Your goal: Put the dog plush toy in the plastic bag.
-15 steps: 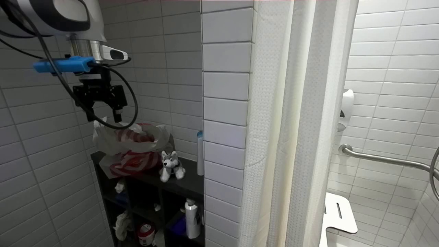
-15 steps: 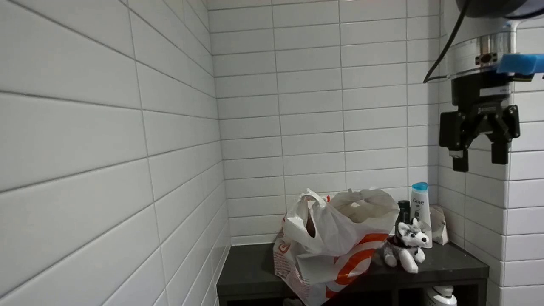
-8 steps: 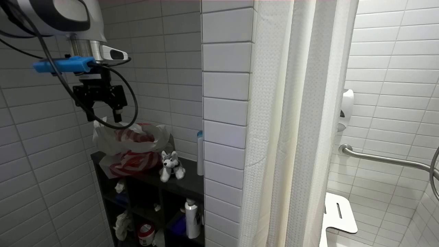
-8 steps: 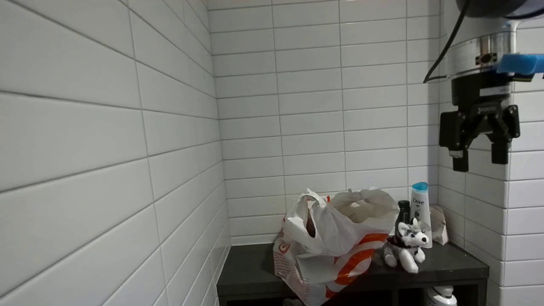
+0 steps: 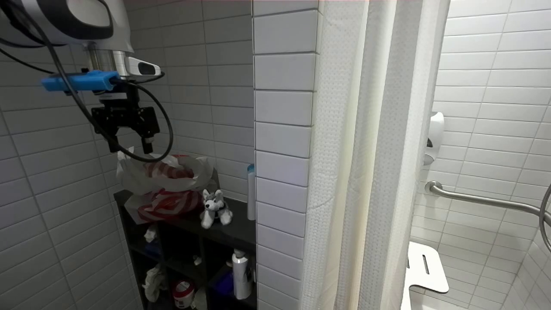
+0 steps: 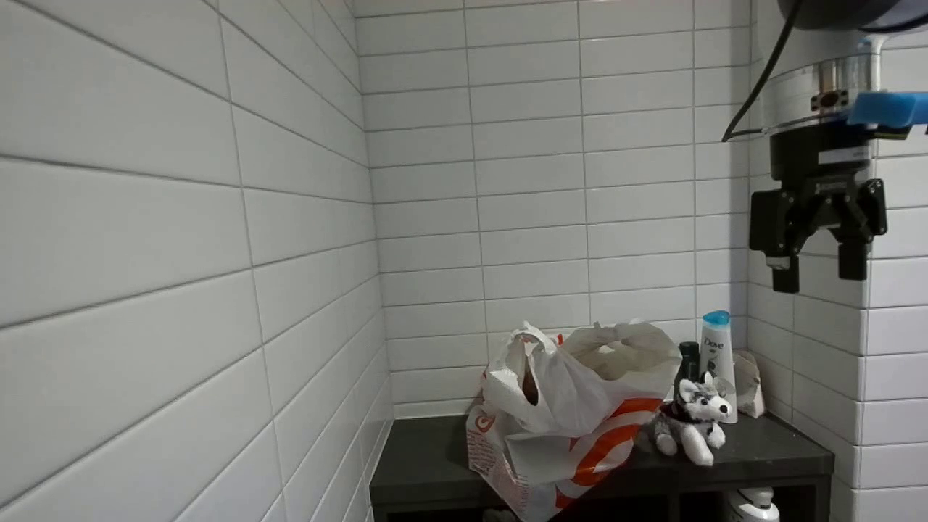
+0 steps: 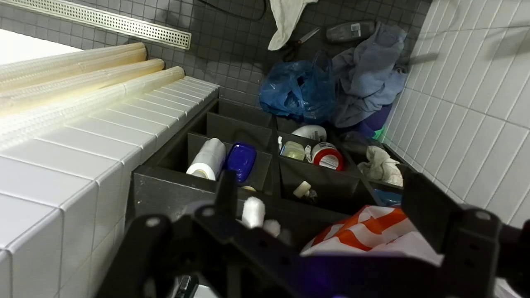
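- Claw [image 6: 819,274], raised high — fingers spread apart.
- Dog plush toy [image 6: 694,422], sitting on the counter [image 6: 428,453] — just beside the plastic bag [image 6: 569,413].
- Blue-capped bottle [image 6: 716,348], standing near the toy.

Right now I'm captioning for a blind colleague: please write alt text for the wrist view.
An open, empty gripper spans the foreground, partly hiding the dog plush toy and the striped plastic bag. Beyond, a dark shelf unit holds a white bottle; a blue bag and grey cloth lie on the floor.
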Available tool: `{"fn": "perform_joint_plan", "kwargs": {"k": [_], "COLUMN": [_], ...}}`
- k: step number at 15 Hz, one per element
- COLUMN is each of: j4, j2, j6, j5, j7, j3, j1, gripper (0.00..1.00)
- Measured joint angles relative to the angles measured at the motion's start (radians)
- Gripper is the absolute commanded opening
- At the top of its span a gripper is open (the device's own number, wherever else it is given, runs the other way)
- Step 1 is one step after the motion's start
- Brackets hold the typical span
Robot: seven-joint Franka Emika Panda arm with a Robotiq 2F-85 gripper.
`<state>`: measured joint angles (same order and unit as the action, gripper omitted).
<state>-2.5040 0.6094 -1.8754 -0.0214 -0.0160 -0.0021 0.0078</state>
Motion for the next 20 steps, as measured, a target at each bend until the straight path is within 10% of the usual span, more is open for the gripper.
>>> {"fn": "perform_joint_plan", "kwargs": {"k": [20], "j4": [-0.007], "j2": [-0.002], "j6": [-0.044], "j5": [0.0], "j7": [-0.014], "j3": [0.0], "j1": [-0.002], "gripper": [1.0]}}
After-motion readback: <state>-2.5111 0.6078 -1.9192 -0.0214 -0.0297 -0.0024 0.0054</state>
